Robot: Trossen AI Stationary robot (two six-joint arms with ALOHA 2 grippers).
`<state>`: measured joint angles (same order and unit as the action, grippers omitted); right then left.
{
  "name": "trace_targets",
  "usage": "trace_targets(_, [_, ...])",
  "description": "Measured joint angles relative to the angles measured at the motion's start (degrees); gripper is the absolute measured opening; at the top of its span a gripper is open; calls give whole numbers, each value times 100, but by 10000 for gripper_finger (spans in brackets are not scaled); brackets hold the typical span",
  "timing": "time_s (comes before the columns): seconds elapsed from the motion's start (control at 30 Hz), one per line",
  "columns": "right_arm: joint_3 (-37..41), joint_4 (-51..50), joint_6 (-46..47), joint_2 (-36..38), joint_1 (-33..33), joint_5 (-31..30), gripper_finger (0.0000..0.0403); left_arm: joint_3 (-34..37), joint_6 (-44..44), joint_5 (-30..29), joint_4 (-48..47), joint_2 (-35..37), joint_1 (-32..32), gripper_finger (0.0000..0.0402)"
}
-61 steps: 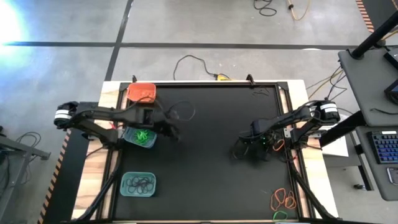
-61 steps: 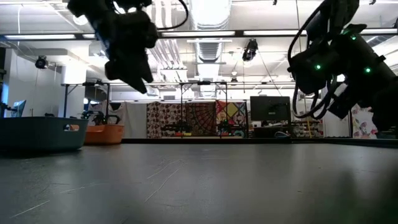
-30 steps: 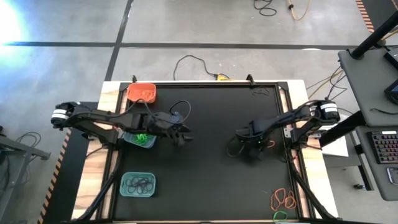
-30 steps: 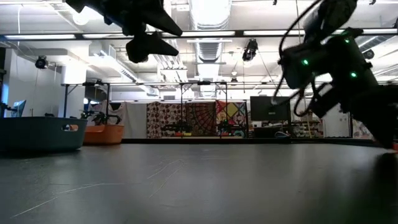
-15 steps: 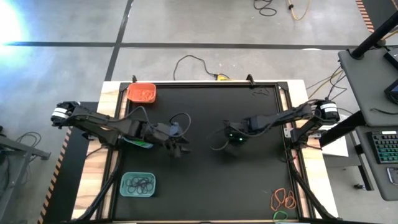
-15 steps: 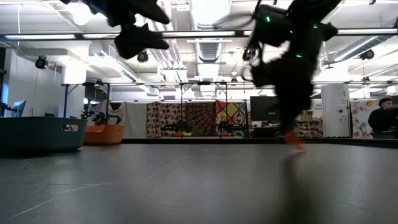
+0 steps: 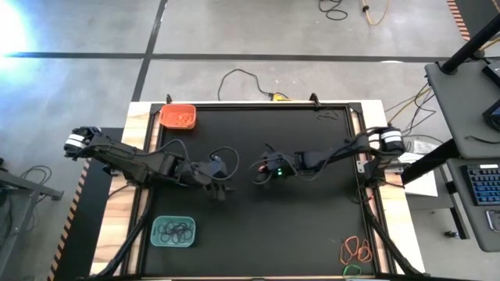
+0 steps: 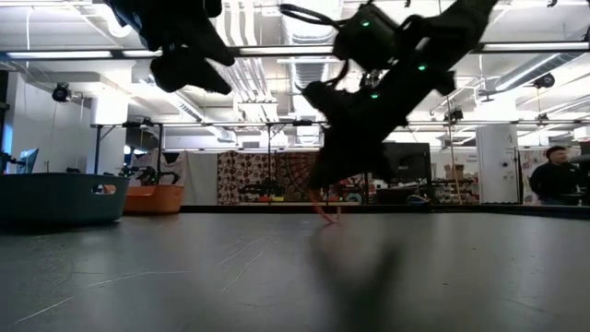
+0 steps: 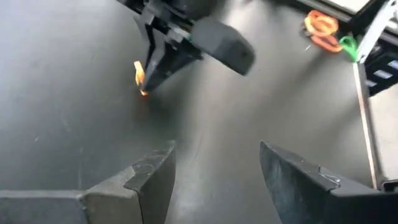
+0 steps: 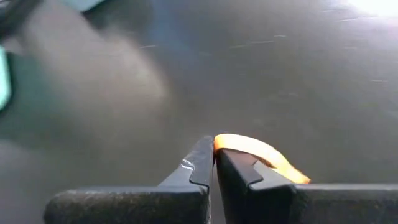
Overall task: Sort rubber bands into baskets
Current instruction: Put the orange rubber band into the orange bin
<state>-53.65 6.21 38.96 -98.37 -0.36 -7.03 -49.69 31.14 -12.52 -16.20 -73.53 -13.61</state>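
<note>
My right gripper (image 7: 255,168) reaches to the table's middle, shut on an orange rubber band (image 10: 263,154), which also shows in the left wrist view (image 9: 139,75). My left gripper (image 7: 223,188) hovers open just to its left, with nothing between its fingers (image 9: 153,176). An orange basket (image 7: 178,117) sits at the far left. A teal basket (image 7: 173,231) with black bands in it sits at the near left. Loose orange and green rubber bands (image 7: 355,250) lie at the near right corner. My right gripper pinches one end of the orange band (image 10: 219,140) between its two fingertips (image 10: 202,158). The fingers slant down from the table's right. The rest of the band loops out beside and below the tips (image 8: 324,210); I cannot tell whether it touches the table.
The black mat (image 7: 297,226) lies bare between the two arms and the near edge. Cables (image 7: 242,78) run past the far edge. In the low view a teal basket (image 8: 60,196) and the orange basket (image 8: 152,198) stand at the left.
My right gripper has swept from the table's right side toward its middle, tipping from steeply down to a shallower slant, still shut on the orange band. My left gripper has drifted toward the near edge and stayed open.
</note>
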Motion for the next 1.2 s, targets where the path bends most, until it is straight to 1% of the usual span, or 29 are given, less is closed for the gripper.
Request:
trace_targets(0.07, [-265, 80, -12, -220, 25, 191, 9, 0, 100, -8, -254, 14, -27, 215])
trace_targets(0.2, [-917, 103, -409, -592, 82, 596, 9, 10, 306, -27, -905, 16, -142, 215])
trace_targets(0.27, [-1277, 68, -575, -801, 91, 785, 9, 33, 386, -48, -1076, 16, -199, 215])
trace_targets(0.33, [-1601, -159, -653, -1018, 91, 839, 9, 70, 446, -72, -1196, 16, -250, 215])
trace_targets(0.47, [-2197, -773, -600, -1569, 86, 748, 10, 167, 591, -491, -1184, 16, -338, 215])
trace_targets(0.53, [-2486, -1089, -603, -1819, 85, 794, 16, 225, 764, -540, -1186, 16, -371, 215])
trace_targets(0.67, [-3000, -1599, -600, -2079, 87, 1124, 49, 340, 1127, -472, -1176, 21, -516, 215])
trace_targets(0.77, [-3275, -1933, -664, -2115, 91, 1158, 84, 476, 1389, -477, -1138, 21, -604, 215])
trace_targets(0.9, [-3423, -2464, -870, -2053, 85, 1154, 132, 676, 1601, -495, -860, 25, -649, 215])
trace_targets(1.07, [-3423, -3229, -1032, -1734, 87, 1154, 183, 919, 1765, -542, -126, 24, -659, 215])
trace_targets(1.2, [-3414, -3515, -1286, -1466, 98, 1134, 211, 1136, 1767, -831, 635, -65, -664, 215])
